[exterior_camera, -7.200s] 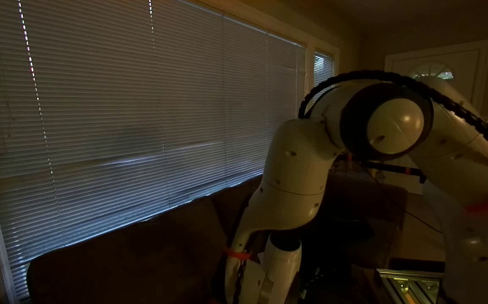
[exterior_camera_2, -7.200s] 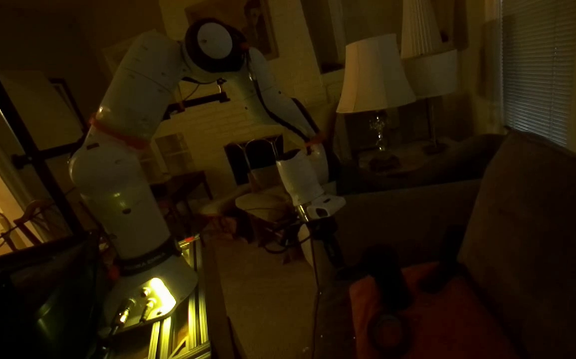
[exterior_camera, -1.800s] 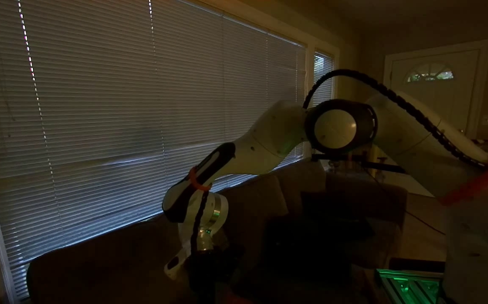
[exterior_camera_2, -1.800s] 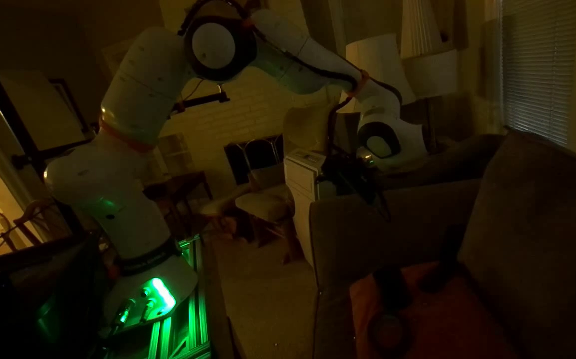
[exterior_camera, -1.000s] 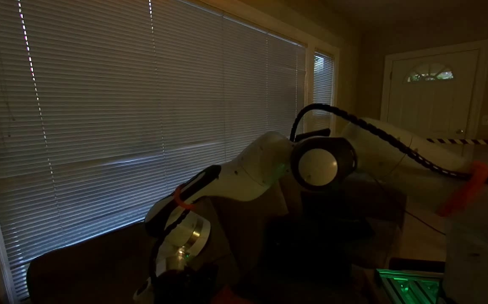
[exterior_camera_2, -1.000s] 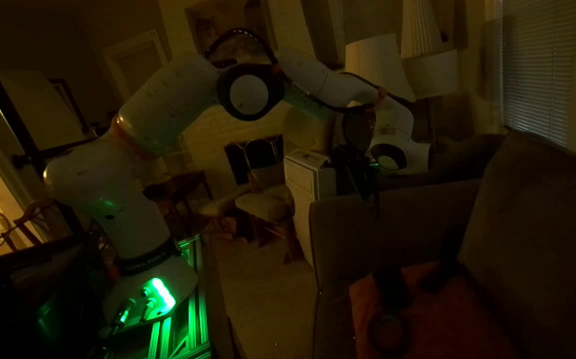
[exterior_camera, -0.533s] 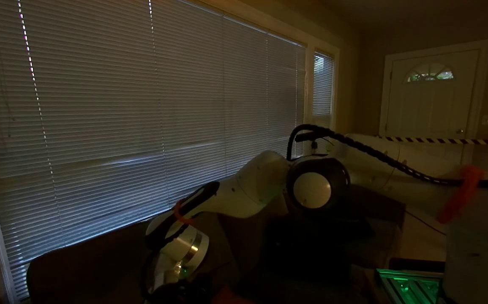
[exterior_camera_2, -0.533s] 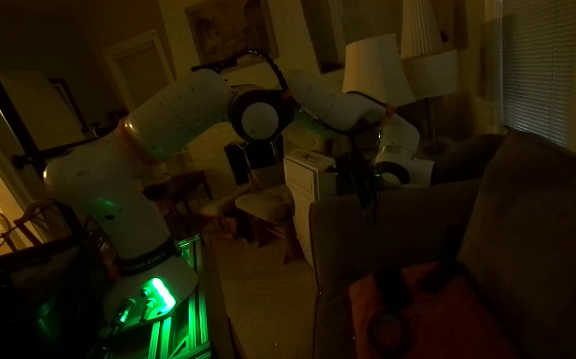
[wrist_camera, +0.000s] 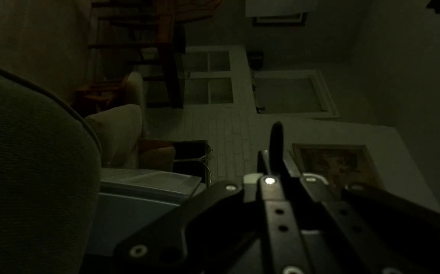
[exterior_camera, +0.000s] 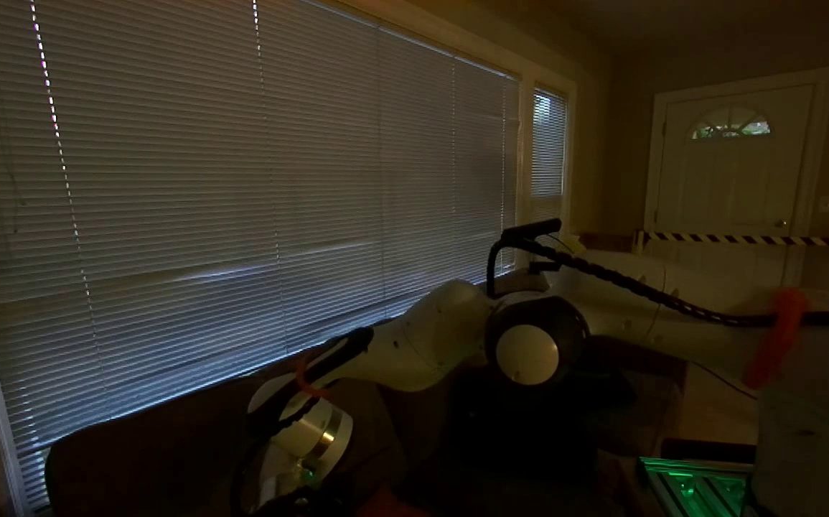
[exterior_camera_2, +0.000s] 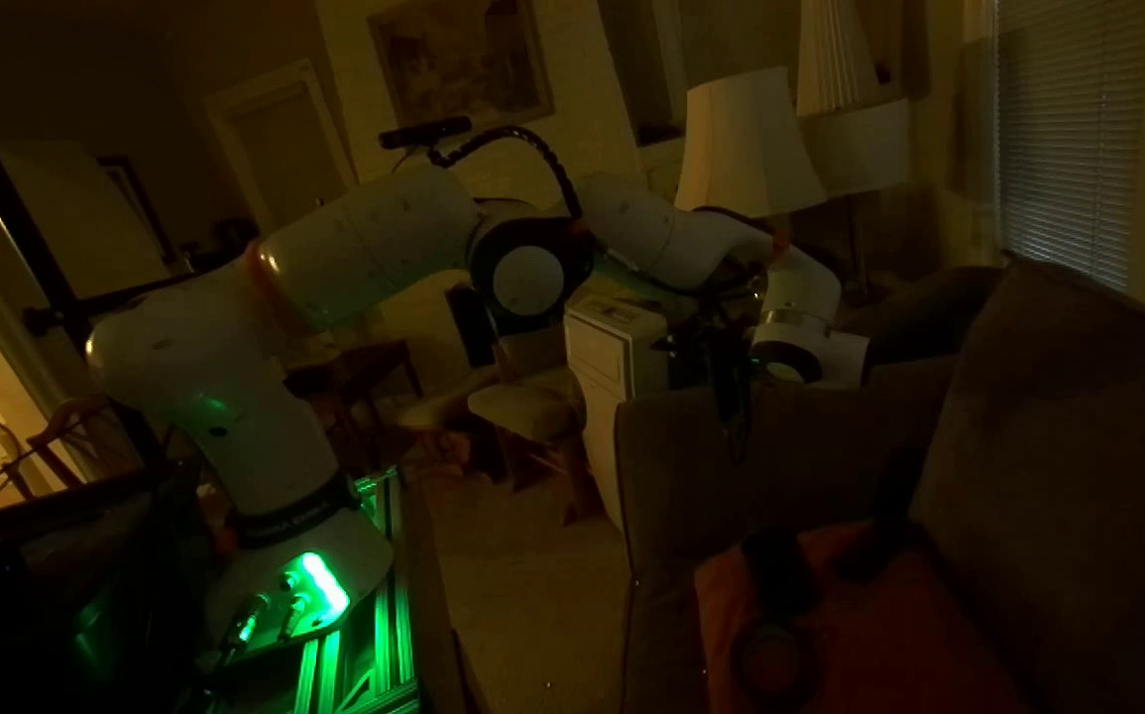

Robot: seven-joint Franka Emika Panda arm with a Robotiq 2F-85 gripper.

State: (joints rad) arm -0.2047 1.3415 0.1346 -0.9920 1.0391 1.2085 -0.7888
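Observation:
My gripper (wrist_camera: 277, 163) comes in from the bottom of the wrist view, its fingers close together on a thin dark object (wrist_camera: 276, 142) whose rounded end sticks out past the fingertips. What the object is cannot be told in the dim light. In an exterior view the gripper (exterior_camera_2: 669, 343) is a dark shape, level with the top of a white box-like cabinet (exterior_camera_2: 600, 352) and above the sofa arm (exterior_camera_2: 691, 446). The cabinet also shows in the wrist view (wrist_camera: 147, 182), left of the fingers. In the other exterior view the wrist (exterior_camera: 314, 438) shows against the sofa, its gripper lost in shadow.
An orange cloth (exterior_camera_2: 859, 635) with dark objects lies on the sofa seat. A lamp (exterior_camera_2: 750, 139) stands behind the wrist. Chairs (exterior_camera_2: 527, 407) and a framed picture (exterior_camera_2: 463, 64) are beyond. Blinds (exterior_camera: 242, 179) cover the window behind the sofa (exterior_camera: 170, 445).
The arm has swung its wrist up and outward to over the sofa arm, then its elbow has sunk steadily. The base light has turned from yellow to green.

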